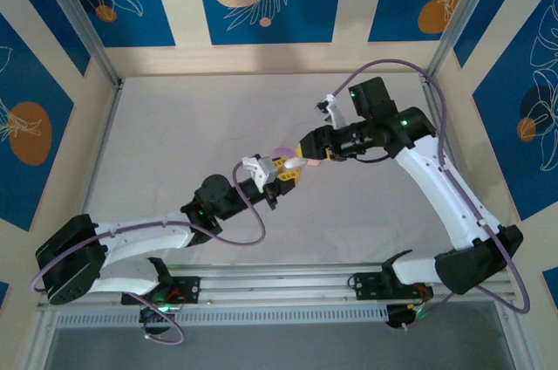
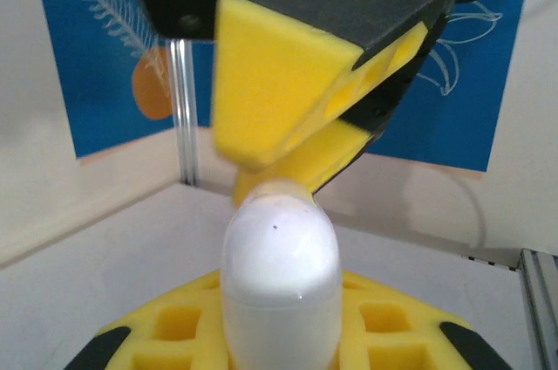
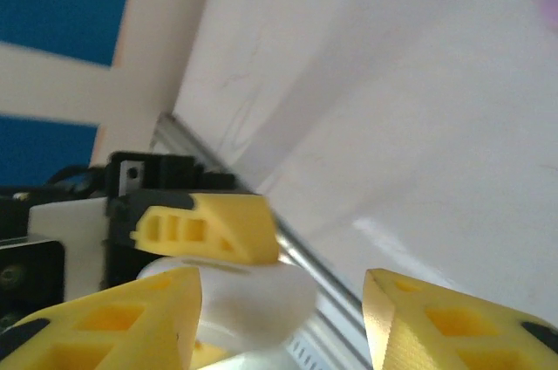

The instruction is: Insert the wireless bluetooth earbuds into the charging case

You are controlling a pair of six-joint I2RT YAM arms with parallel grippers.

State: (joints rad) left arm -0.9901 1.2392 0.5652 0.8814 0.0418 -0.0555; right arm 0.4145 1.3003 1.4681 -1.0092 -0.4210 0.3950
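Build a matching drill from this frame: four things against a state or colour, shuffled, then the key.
Things
1. smooth white egg-shaped plastic case
2. left arm's yellow fingers
3. right arm's yellow fingers
4. back wall panel

States
A. spread apart
B. blue with orange discs
C. closed on the case
D. held between two fingers

Pairs: 1-D, 2-C, 3-A, 4-B
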